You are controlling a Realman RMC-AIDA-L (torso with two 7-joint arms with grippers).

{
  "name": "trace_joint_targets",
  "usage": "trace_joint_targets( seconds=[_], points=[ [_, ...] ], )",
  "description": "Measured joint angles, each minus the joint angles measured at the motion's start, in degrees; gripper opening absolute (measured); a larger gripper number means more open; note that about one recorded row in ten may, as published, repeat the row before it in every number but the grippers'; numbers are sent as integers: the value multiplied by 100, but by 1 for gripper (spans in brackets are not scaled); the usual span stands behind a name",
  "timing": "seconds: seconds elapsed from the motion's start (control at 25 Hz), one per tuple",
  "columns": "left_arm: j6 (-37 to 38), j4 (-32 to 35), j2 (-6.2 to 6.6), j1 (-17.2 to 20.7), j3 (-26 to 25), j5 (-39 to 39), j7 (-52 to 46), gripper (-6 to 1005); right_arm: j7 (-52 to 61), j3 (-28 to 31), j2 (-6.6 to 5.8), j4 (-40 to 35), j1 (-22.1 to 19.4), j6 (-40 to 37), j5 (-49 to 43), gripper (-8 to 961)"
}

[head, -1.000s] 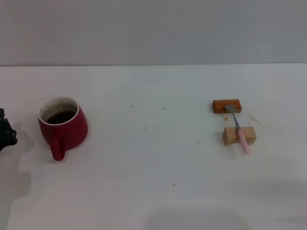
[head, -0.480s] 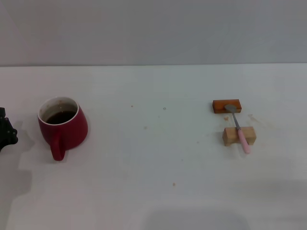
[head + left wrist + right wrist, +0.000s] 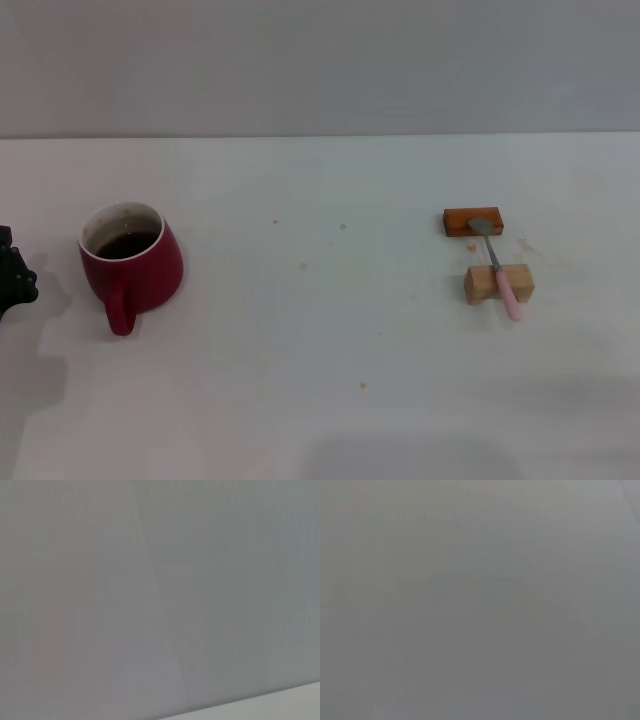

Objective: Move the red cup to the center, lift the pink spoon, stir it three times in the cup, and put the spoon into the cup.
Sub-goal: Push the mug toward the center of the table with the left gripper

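Fingers of the left gripper [image 3: 14,280] barely show at the head view's edge, so I cannot tell how they stand; the right gripper is out of sight. Just beside that left gripper, on the table [image 3: 320,400], stands the red cup [image 3: 130,263], handle toward the robot; the pink spoon [image 3: 497,266] lies well away, bridging two wooden blocks [image 3: 498,283]. A hasty push could slop the dark liquid or tip the cup. Both wrist views show only blank grey wall; only the head view shows the work.
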Motion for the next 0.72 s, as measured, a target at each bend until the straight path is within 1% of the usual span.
trace_joint_targets(
  seconds=[0.72],
  points=[
    [0, 7, 0, 52, -1, 0, 0, -1, 0, -11, -1, -3, -2, -9, 0, 673]
  ],
)
